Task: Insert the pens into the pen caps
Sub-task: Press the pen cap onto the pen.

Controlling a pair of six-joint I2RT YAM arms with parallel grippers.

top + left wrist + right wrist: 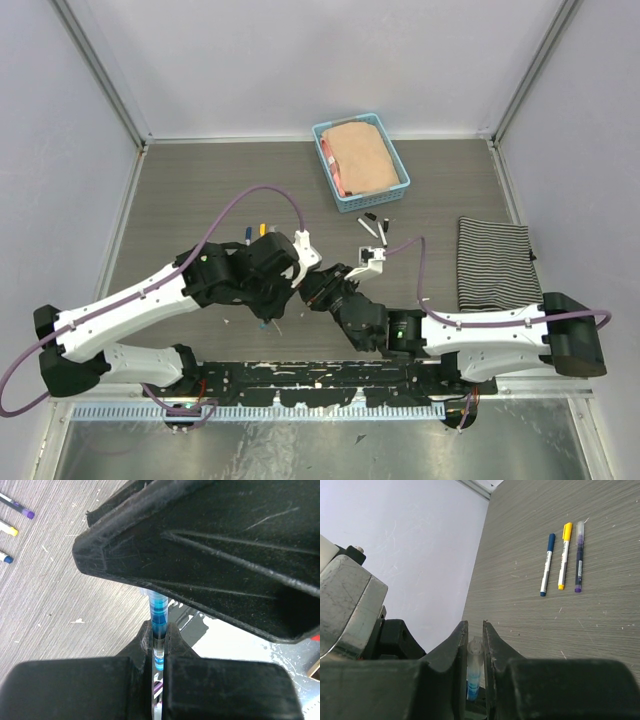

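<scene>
**Pen pinched from both ends above the bench, join hidden**

Blue pen (158, 612) hangs in the air over the middle of the bench (200, 190), a little toward the near edge. The left gripper (158, 630) is clamped tight on its barrel. The pen's upper end runs in under the black body of the other arm and is lost there.

The right gripper (475, 630) is pressed together on a see-through tube (474, 662) with blue inside. I cannot tell whether that is a cap or the pen's own end. From overhead the two wrists cover the meeting point completely.

Left of centre three capped pens lie side by side, close but apart: a blue-capped pen (547, 565), a yellow-capped pen (563, 556) and a purple-tipped pen (578, 557).

Toward the far edge, right of centre, sits a blue basket (322, 150) holding a tan cloth (362, 158). Just in front of it lie small dark pieces (371, 206), too small to tell pens from caps. A striped cloth (492, 262) lies by the right edge.
</scene>
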